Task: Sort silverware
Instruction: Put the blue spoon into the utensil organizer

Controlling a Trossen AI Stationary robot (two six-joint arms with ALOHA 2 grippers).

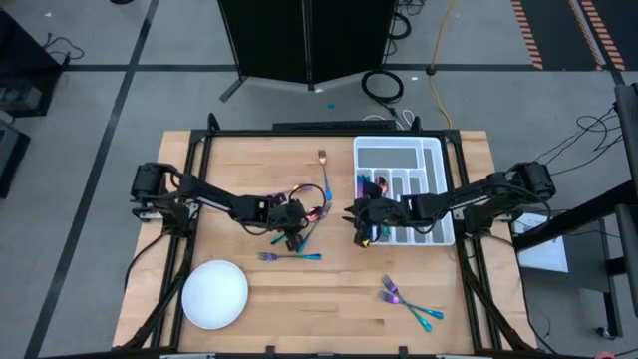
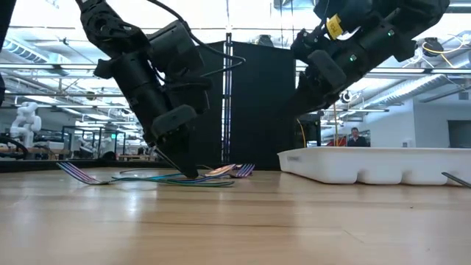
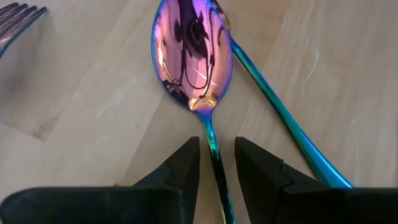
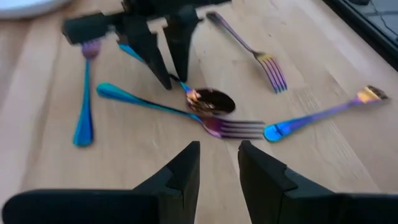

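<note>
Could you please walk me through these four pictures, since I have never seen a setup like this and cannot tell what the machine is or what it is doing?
It is a robot with two dark arms at a wooden table, each ending in a two-finger gripper. One picture looks straight down, one looks level across the tabletop, and two come from cameras on the wrists. On the table are a white divided tray, a round white plate and scattered rainbow-coloured silverware. The left gripper is down at the central pile, its fingers on either side of a spoon handle, a small gap showing, so it does not look clamped yet. The right gripper hangs open and empty beside the tray, facing that pile.
</note>
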